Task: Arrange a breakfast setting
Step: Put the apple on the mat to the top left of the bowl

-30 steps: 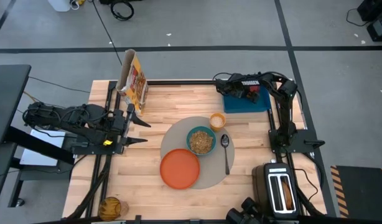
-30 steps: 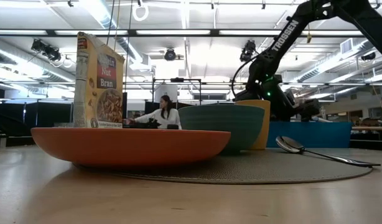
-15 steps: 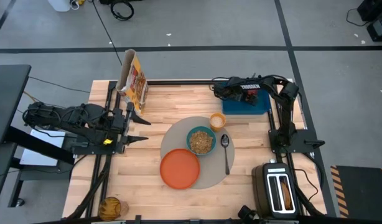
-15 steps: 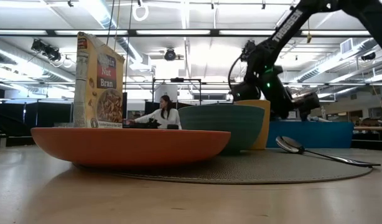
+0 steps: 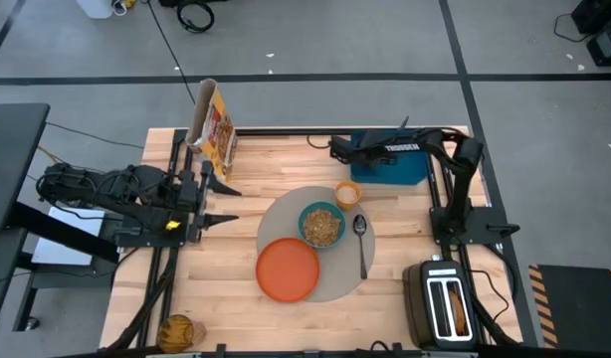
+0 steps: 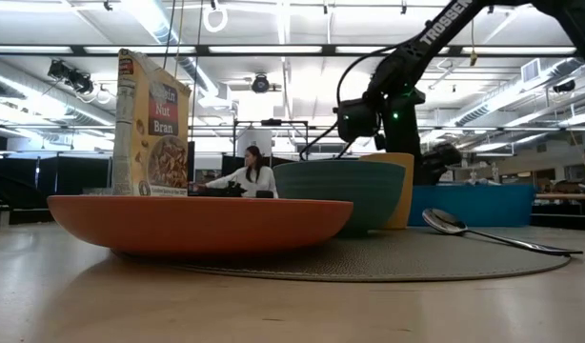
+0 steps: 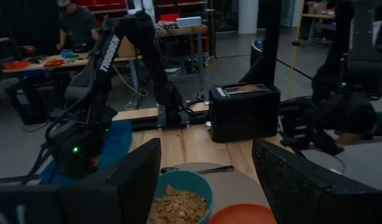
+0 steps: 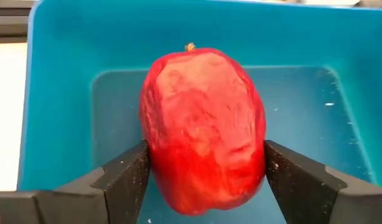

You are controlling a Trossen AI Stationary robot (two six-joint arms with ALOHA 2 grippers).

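My right gripper [image 8: 203, 180] clamps the red apple [image 8: 203, 130] above the blue tray [image 8: 66, 62]; next, probably carry it to the orange plate [image 5: 287, 268].

Apple [image 8: 203, 127] bottom just inside right wrist frame edge

mat [image 5: 330, 283]: round, grey, being lain flat mid-table
plate [image 5: 287, 268]: orange, empty, being borne on the mat's near-left
bowl [image 5: 322, 225]: teal, cereal-filled
cup [image 5: 347, 193]: orange, beside bowl
spoon [image 5: 361, 242]: metal, on the mat's right
apple [image 8: 202, 129]: red, being held between dark fingers
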